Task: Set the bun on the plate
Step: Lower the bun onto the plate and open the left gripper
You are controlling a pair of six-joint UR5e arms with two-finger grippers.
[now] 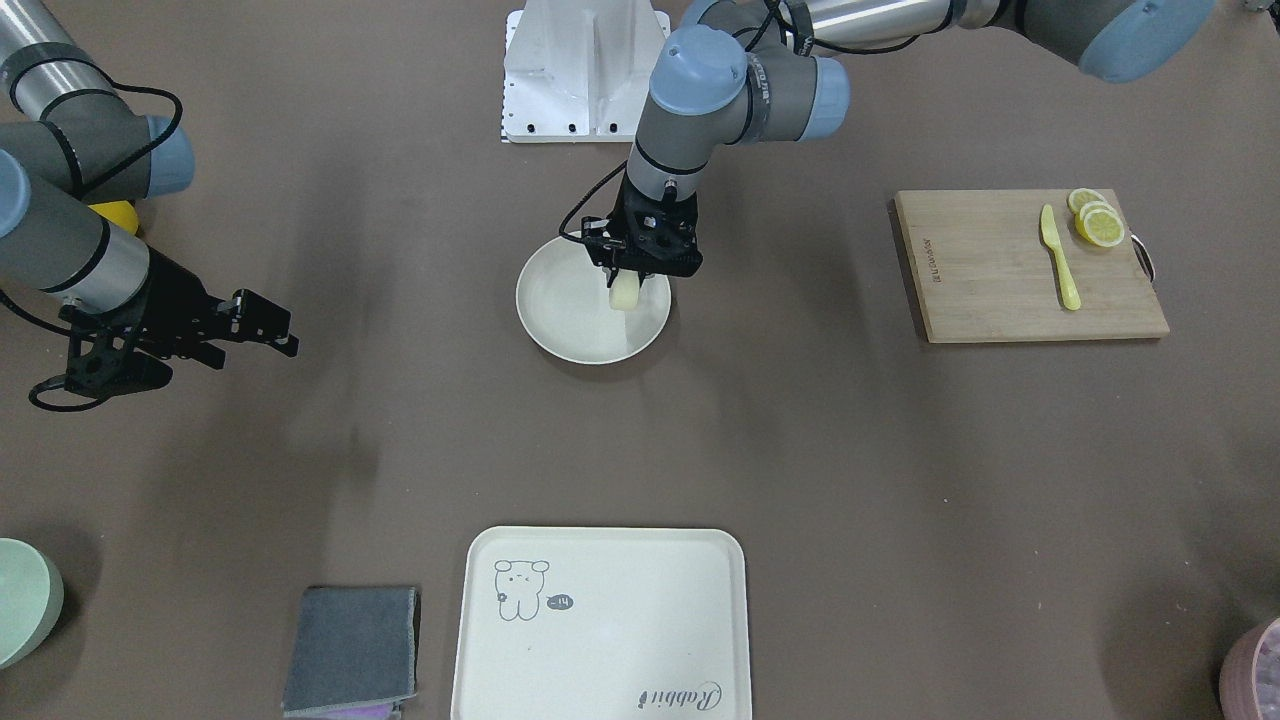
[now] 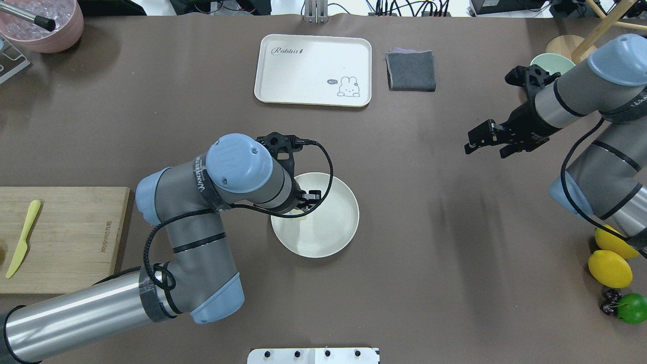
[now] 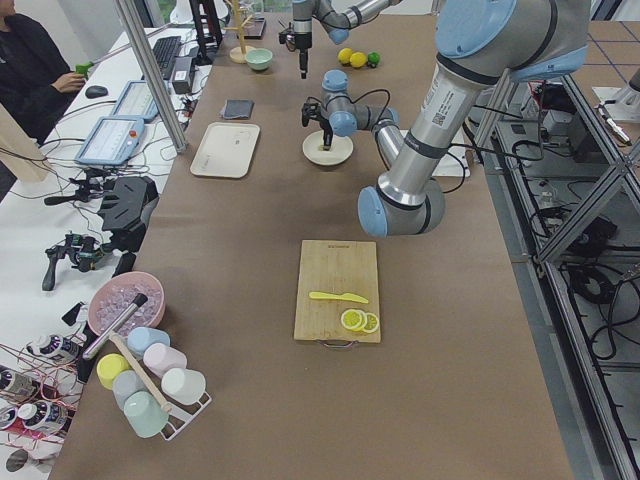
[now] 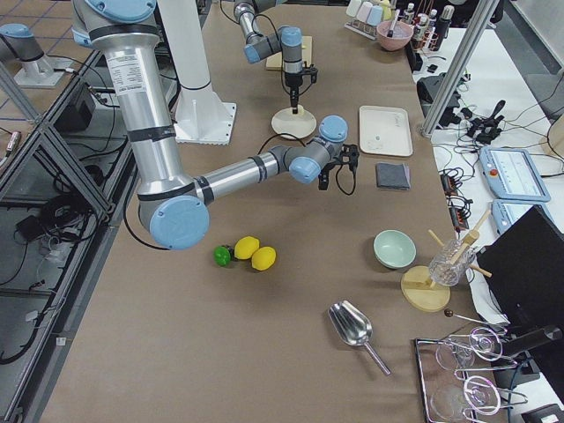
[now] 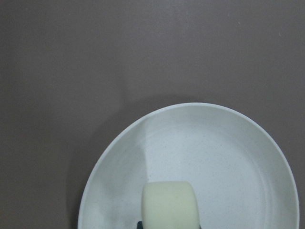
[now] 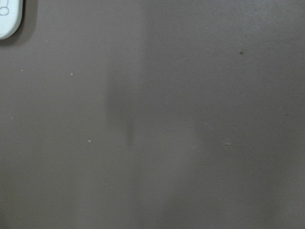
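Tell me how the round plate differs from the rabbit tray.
The plate is round; the tray is rectangular. The plate is plain; the tray bears a rabbit drawing. The left gripper holds the bun over the plate, not the tray. Both are cream-white.

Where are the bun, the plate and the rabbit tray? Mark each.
bun (image 5: 169,205), left wrist view, its pale rounded face
plate (image 1: 570,322), front-facing view, bare floor near its middle
rabbit tray (image 1: 620,640), front-facing view, bare middle
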